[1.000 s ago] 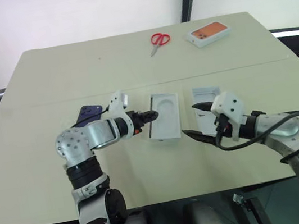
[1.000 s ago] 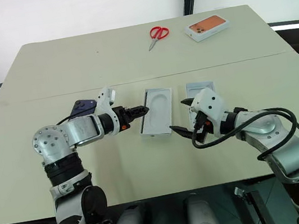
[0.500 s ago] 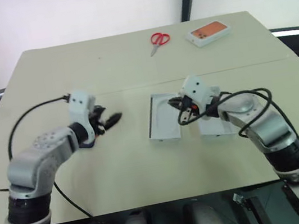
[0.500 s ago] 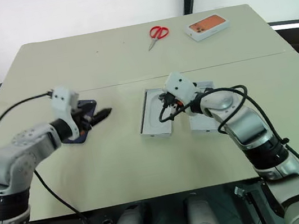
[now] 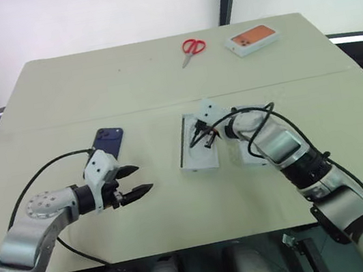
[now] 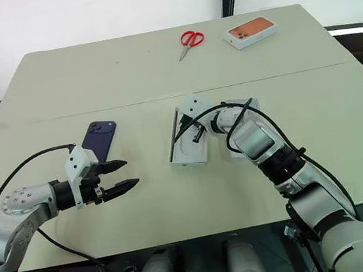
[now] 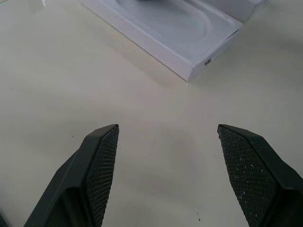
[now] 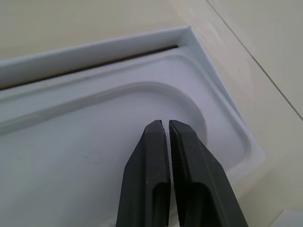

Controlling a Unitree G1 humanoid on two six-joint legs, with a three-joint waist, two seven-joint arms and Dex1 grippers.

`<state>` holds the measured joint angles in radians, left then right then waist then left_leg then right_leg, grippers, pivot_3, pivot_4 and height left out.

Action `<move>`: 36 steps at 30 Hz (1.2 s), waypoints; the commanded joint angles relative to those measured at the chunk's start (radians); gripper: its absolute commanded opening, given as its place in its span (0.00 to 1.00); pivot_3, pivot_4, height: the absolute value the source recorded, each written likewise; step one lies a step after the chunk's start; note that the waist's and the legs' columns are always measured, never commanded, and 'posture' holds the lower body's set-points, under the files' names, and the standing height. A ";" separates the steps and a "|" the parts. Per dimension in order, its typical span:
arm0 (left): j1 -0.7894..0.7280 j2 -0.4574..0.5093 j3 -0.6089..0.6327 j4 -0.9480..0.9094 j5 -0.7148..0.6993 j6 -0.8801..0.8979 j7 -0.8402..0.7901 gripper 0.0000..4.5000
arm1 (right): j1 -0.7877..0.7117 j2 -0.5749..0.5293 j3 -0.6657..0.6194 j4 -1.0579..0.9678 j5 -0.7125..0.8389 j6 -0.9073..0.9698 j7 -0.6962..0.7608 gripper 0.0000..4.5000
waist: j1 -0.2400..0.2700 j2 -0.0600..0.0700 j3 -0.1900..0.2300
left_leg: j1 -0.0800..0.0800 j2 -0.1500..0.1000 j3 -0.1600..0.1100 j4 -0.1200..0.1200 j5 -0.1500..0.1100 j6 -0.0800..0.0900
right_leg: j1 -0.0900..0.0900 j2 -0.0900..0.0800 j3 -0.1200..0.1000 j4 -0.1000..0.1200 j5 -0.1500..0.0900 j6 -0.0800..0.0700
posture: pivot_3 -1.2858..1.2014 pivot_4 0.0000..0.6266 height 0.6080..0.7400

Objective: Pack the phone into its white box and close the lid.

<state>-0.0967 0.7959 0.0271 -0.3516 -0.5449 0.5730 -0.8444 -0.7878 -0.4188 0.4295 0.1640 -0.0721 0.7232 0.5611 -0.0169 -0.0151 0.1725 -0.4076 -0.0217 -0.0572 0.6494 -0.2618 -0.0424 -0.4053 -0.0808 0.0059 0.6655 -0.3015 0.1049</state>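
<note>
A two-armed robot faces a beige table (image 5: 158,77) on which the phone (image 5: 109,141) lies flat and untouched, camera cluster at its far end, long axis running roughly six to twelve o'clock with a slight lean toward one. The left gripper (image 5: 138,179), jaws spread wide and holding nothing, hangs just beside the phone's near end, which lies at about eleven o'clock from it; this is plainly the nearer arm. The right gripper (image 6: 192,133), fingers pressed together and empty, is poised over the white box (image 5: 198,141) at centre, a moulded insert with a rounded recess apparently seated inside. A second white piece, probably the lid (image 5: 259,152), lies at the box's three o'clock, largely hidden behind the right arm. The right wrist view shows the recess and the tray wall close up; the head views alone show the phone, the scissors (image 5: 192,49) and an orange-printed box (image 5: 253,38) at the far edge.
</note>
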 commanded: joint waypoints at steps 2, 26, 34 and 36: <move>0.003 -0.016 0.020 -0.044 0.004 -0.009 0.008 0.78 | -0.029 0.036 0.005 0.047 -0.038 -0.045 -0.002 0.06 | -0.001 0.000 0.000 | 0.000 0.000 0.000 0.000 0.000 0.000 | 0.000 0.000 0.000 0.000 0.000 0.000 | 0.52 0.24 1.00; -0.025 -0.083 0.014 -0.052 0.007 0.031 0.047 0.78 | 0.031 0.076 -0.057 -0.083 -0.055 -0.040 0.038 0.06 | -0.002 0.000 0.000 | 0.000 0.001 0.000 0.000 0.000 0.000 | 0.000 0.001 0.000 0.001 0.000 0.000 | 0.52 0.24 1.00; -0.047 -0.108 0.051 -0.015 -0.002 0.057 0.086 0.78 | 0.188 -0.082 0.025 -0.415 0.008 0.018 0.241 0.06 | -0.003 0.000 0.000 | 0.001 0.001 -0.001 0.000 0.000 0.000 | 0.000 0.001 0.000 0.001 0.000 0.000 | 0.52 0.24 1.00; -0.051 -0.112 0.051 -0.011 0.001 0.059 0.090 0.78 | 0.198 -0.088 0.039 -0.422 0.001 0.020 0.249 0.06 | -0.004 0.000 0.000 | 0.001 0.001 -0.001 0.000 0.000 0.000 | 0.000 0.002 0.000 0.001 0.000 0.000 | 0.52 0.24 1.00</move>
<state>-0.1364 0.6842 0.0541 -0.3544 -0.5353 0.6311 -0.7582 -0.5812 -0.5000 0.4650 -0.2127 -0.0713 0.7482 0.8006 -0.0213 -0.0148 0.1725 -0.4068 -0.0206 -0.0578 0.6494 -0.2619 -0.0422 -0.4053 -0.0789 0.0056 0.6668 -0.3015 0.1049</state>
